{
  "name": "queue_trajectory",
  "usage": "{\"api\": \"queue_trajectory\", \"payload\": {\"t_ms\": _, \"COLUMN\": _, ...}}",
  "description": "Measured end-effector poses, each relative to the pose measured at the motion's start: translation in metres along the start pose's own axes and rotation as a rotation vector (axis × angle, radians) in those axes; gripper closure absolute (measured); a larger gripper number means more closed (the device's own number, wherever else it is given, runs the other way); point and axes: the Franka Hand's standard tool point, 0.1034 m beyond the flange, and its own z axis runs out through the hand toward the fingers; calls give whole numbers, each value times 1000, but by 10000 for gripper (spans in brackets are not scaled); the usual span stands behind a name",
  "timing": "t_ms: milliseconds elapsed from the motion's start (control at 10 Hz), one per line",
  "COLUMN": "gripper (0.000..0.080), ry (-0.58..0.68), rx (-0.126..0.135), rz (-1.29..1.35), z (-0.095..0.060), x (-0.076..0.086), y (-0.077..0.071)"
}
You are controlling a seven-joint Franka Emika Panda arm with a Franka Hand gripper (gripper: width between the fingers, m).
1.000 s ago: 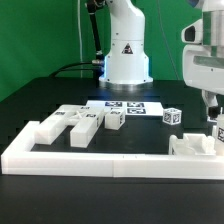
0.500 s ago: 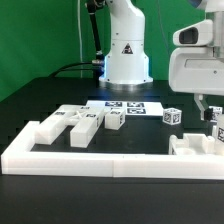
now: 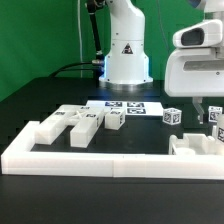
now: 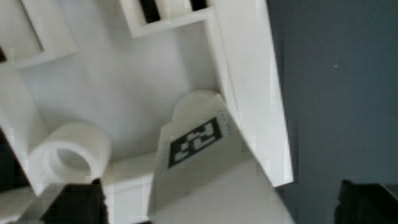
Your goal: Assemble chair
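The chair parts (image 3: pixel 75 122) look like smooth, matt white plastic with crisp edges. Their small tags (image 4: pixel 196 143) are flat black-and-white print without sheen. The border rail (image 3: pixel 100 160) has the same dull white finish. The tabletop (image 3: pixel 30 105) is black and matt. The marker board (image 3: pixel 127 107) is thin, flat and white. The robot arm (image 3: pixel 127 45) wears a glossy white plastic shell. The green backdrop (image 3: pixel 40 30) looks matt.

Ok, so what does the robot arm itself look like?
A glossy white, rounded arm with a black triangular sticker, a blue glow at its base and black cables behind. The gripper has a boxy pale housing and dark fingers.
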Motion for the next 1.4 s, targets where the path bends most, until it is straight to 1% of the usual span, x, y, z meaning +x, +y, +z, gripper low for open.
{"api": "queue_trajectory", "payload": {"t_ms": 200, "gripper": 150, "ry": 0, "rx": 0, "rz": -86, "z": 0, "x": 0, "y": 1}}
{"api": "queue_trajectory", "payload": {"t_ms": 300, "gripper": 150, "ry": -1, "rx": -7, "rz": -170, "z": 0, "x": 0, "y": 3}}
{"api": "queue_trajectory", "payload": {"t_ms": 400, "gripper": 258, "ry": -1, "rx": -11, "rz": -217, "z": 0, "x": 1, "y": 4}}
{"api": "queue_trajectory", "payload": {"t_ms": 500, "gripper": 394, "ry": -1, "rx": -11, "rz": -188, "z": 0, "x": 1, "y": 4}}
{"api": "queue_trajectory", "payload": {"t_ms": 600, "gripper": 394, "ry": 0, "rx": -11, "rz": -181, "z": 0, "x": 1, "y": 4}}
{"api": "queue_trajectory", "payload": {"t_ms": 700, "gripper": 511, "ry": 0, "rx": -11, "rz": -161, "z": 0, "x": 1, "y": 4}}
{"api": "queue_trajectory", "payload": {"t_ms": 800, "gripper": 511, "ry": 0, "rx": -11, "rz": -160, "z": 0, "x": 1, "y": 5}}
{"api": "queue_trajectory", "payload": {"t_ms": 1100, "gripper": 511, "ry": 0, "rx": -10, "rz": 60, "z": 0, "x": 1, "y": 5}}
{"api": "queue_trajectory", "payload": {"t_ms": 1200, "gripper": 511, "ry": -2, "rx": -10, "rz": 167, "z": 0, "x": 1, "y": 8}}
{"api": "queue_trajectory", "payload": {"t_ms": 1400, "gripper": 510, "ry": -1, "rx": -10, "rz": 437, "z": 0, "x": 1, "y": 9}}
